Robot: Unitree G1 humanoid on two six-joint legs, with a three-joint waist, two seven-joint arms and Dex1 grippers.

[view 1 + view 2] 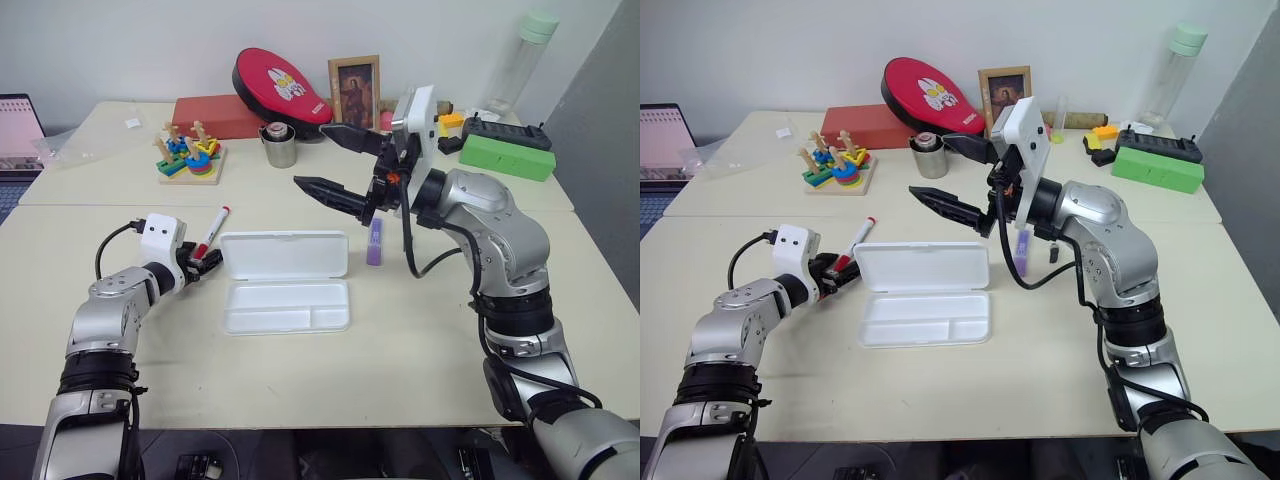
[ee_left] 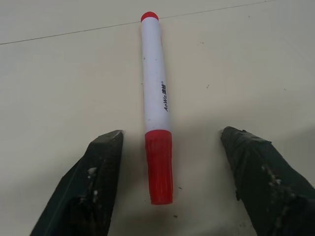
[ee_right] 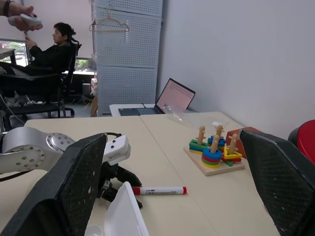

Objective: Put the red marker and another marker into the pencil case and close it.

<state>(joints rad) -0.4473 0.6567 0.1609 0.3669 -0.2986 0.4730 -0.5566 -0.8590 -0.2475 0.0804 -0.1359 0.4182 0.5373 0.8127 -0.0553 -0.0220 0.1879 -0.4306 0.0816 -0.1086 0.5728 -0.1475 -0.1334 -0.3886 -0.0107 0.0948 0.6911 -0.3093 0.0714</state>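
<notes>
Landmark: pencil case, lying open on the table, lid flat behind the compartmented tray; tray holds nothing.
Red marker: red marker lies flat on the table just left of the pencil case lid, red cap end nearest the left gripper, other end angled away toward the far side.
Left gripper: left gripper sits low at the table, left of the pencil case; fingers apart, one on each side of the marker's red cap, neither touching it.
Purple marker: purple marker lies on the table just right of the pencil case lid, apart from it.
Right gripper: right gripper is raised above the table, behind and right of the pencil case, pointing left; fingers spread wide, nothing between them.
Background: wooden ring stacker and metal cup, well behind the pencil case.
</notes>
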